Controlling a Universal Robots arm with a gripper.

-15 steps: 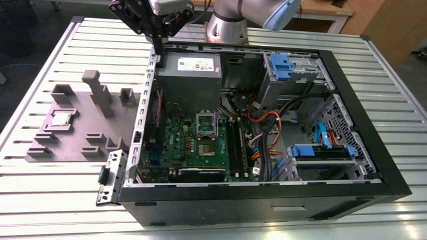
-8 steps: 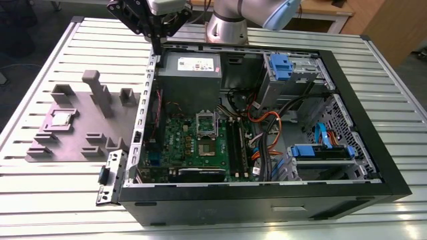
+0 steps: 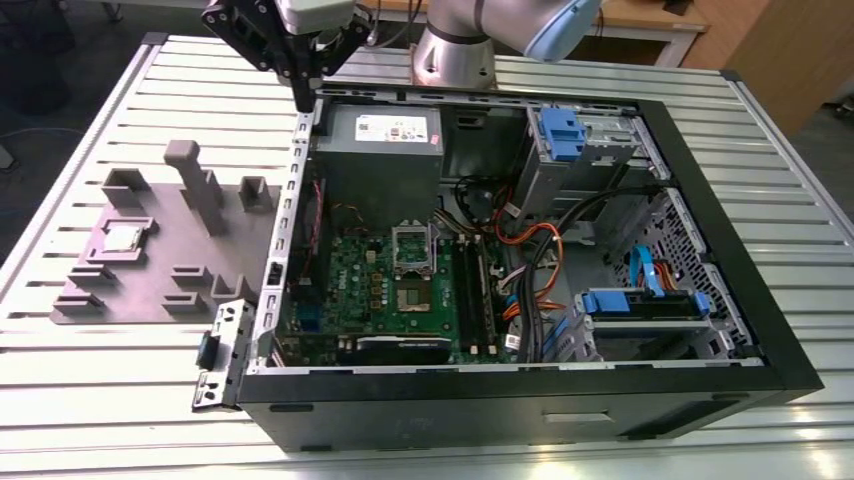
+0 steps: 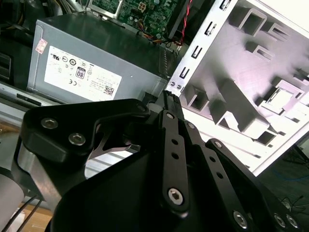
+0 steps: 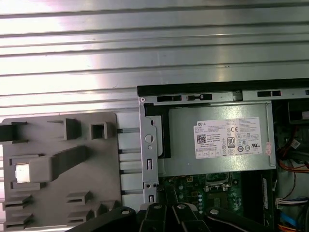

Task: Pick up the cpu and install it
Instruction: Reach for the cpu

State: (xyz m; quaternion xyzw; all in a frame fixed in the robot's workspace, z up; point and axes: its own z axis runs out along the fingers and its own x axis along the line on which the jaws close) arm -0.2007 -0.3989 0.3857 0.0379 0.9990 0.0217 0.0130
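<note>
Gripper hovering above far corner of open computer case, at exterior view's left, just beside power supply; jaws sitting closed together, holding nothing; cpu lying flat in recess of grey fixture tray, on slatted table at exterior view's left of case, well apart from gripper; motherboard socket sitting inside case, nearer than power supply.

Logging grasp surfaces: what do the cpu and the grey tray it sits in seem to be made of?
The cpu: silvery top with bright glare, likely bare metal. The grey tray: matte, uniform, blocky moulded pockets, probably plastic, perhaps printed.
</note>
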